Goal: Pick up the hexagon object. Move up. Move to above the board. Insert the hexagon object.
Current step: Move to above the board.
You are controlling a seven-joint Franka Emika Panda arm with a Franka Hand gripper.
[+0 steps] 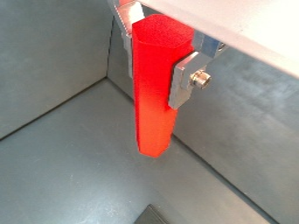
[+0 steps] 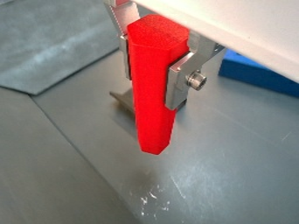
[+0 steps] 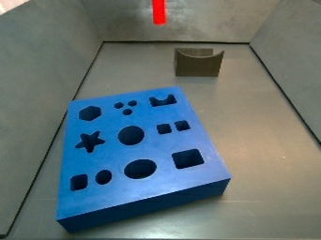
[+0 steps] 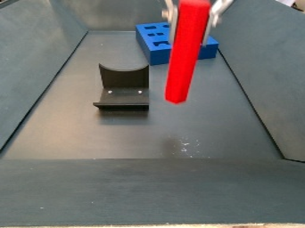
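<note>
Wrist views: the gripper (image 1: 163,54) has its fingers (image 1: 184,79) closed on the upper part of the hexagon object (image 1: 152,96), which hangs upright with its lower end clear of the grey bench (image 1: 70,166). In a wrist view a corner of the board (image 2: 260,68) shows beyond the fingers, and a dark piece (probably the notched block) sits low behind the peg.

Side views: in a side view the hexagon object (image 3: 160,10) is high at the far end of the enclosure, only its lower part in frame, well apart from the board (image 3: 138,155), which lies flat on the bench (image 3: 269,112) nearer that camera. The small dark notched block (image 3: 197,61) stands between them, off to one side. In a side view the gripper (image 4: 197,9) carries the peg above the bench, with the notched block (image 4: 120,89) beside and below it and the board (image 4: 176,40) beyond.

Step in hand, as judged: the lift appears done and the transfer to above the board is due. Keep the peg vertical and high enough to pass the notched block, stop over the hexagonal cut-out (image 3: 86,112), and match the peg's flats to it before lowering.

Containers: every visible cut-out in the board is empty (none holds a piece).
</note>
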